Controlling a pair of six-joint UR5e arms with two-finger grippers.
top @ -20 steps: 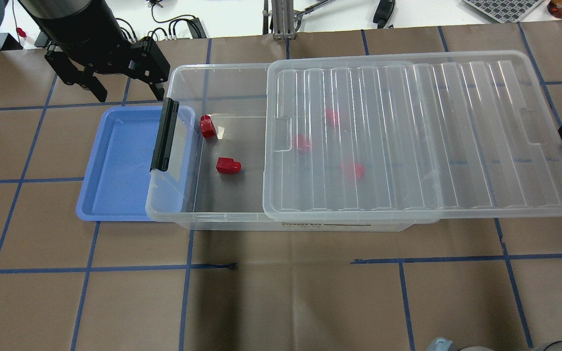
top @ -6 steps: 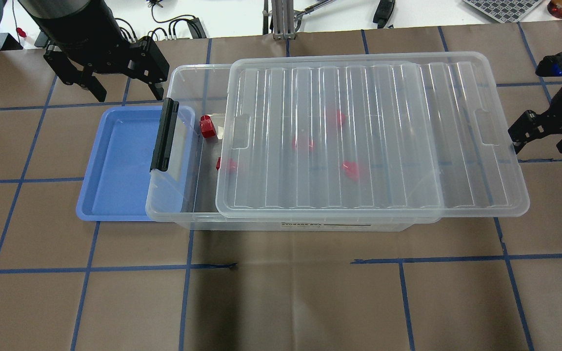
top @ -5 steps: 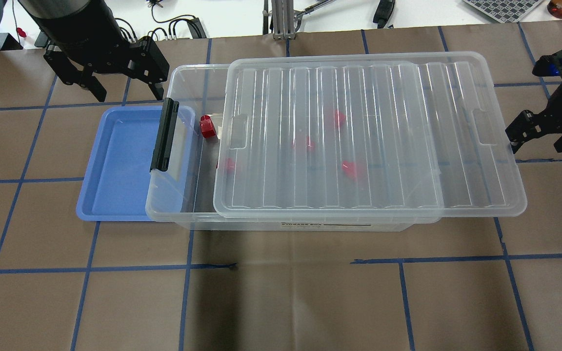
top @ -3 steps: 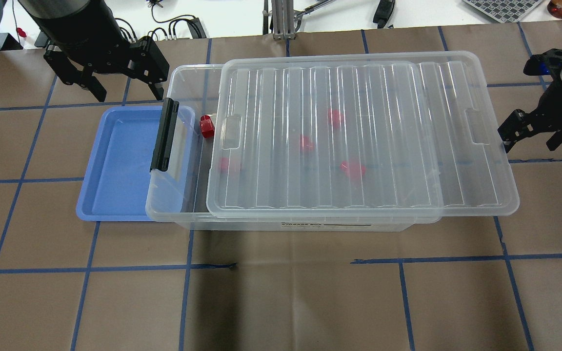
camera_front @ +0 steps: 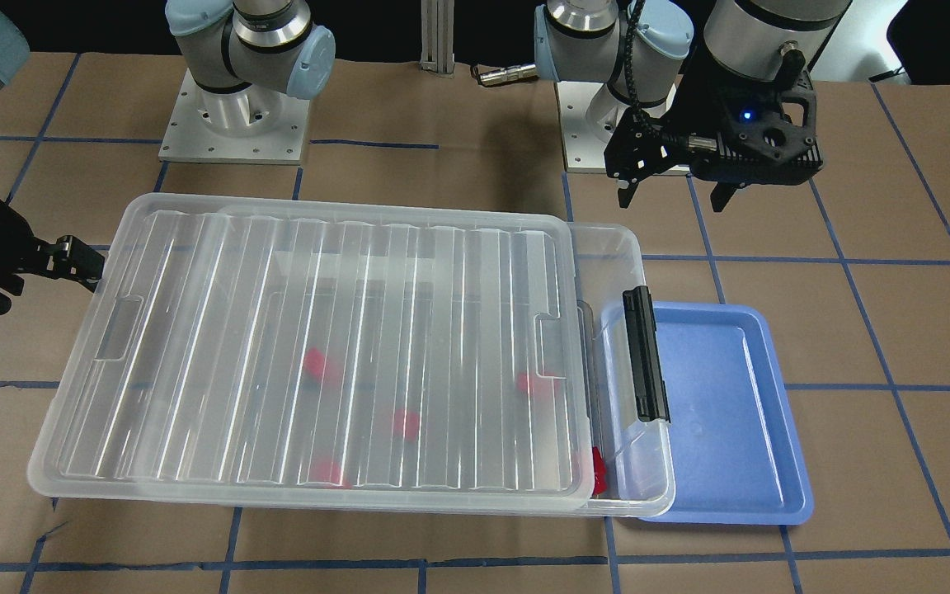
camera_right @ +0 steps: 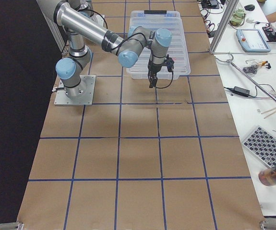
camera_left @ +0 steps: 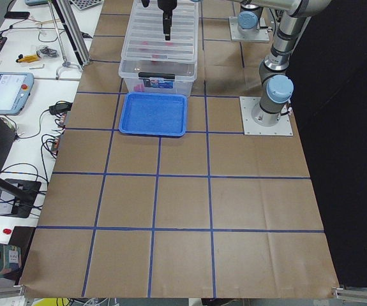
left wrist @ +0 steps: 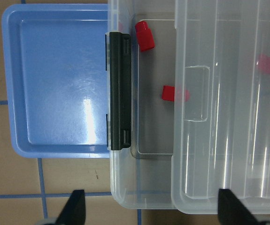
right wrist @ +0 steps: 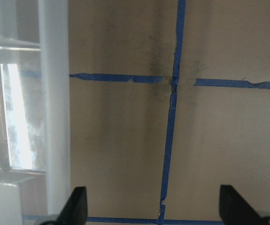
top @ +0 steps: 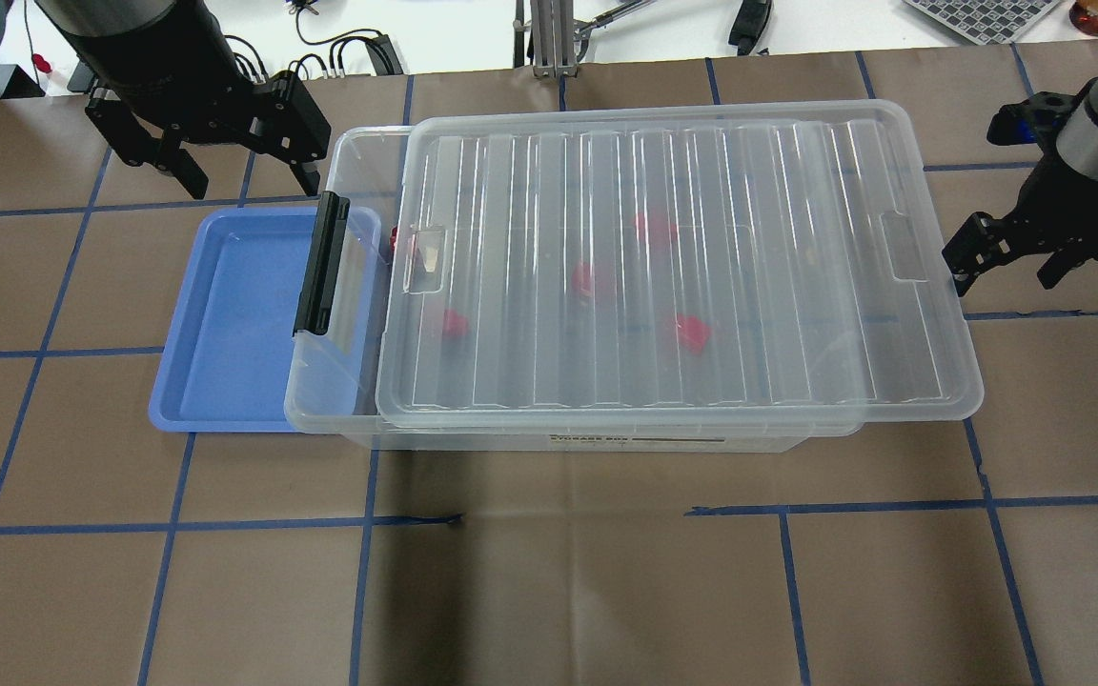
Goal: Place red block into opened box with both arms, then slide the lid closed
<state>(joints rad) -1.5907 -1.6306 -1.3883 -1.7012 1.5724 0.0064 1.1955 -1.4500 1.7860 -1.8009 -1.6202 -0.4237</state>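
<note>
A: Right gripper [top: 1006, 265] first. State?

B: Jaws spread, nothing between them. It is down at the short end of the lid [top: 797, 238], beside the notch tab. One finger [top: 965, 262] looks pressed on the lid's edge in the overhead view. In the wrist view the rim is just beside that finger, so I can't confirm contact. The other finger is out over the table [top: 549, 572], which is brown paper with a blue tape grid.

A: Left gripper [top: 254, 186]?

B: Also wide open and empty. It hangs up over the latch end of the box [top: 339, 386], clear of both box and lid. Its wrist camera looks down on the latch bar [left wrist: 119, 89], the blue tray [left wrist: 55, 84] and the uncovered strip.

A: Lid position?

B: It sits flat on the box rim and covers most of it, but not all. A narrow strip at the latch end is uncovered. At the other end, by the right gripper, the lid overhangs past the box wall.

A: Blocks?

B: Five, all on the box floor. One red block [left wrist: 145, 36] lies in the open strip near the latch bar, not under the lid. A second block [left wrist: 170, 93] is half under the lid's edge by the notch tab. The other three [top: 587, 279] show as red blurs through the ribs, mid-box and spread apart.

A: Tray?

B: It is flat on the table at the latch end, and the box's end overlaps the tray's near rim. The latch bar stands over that overlap.
</note>
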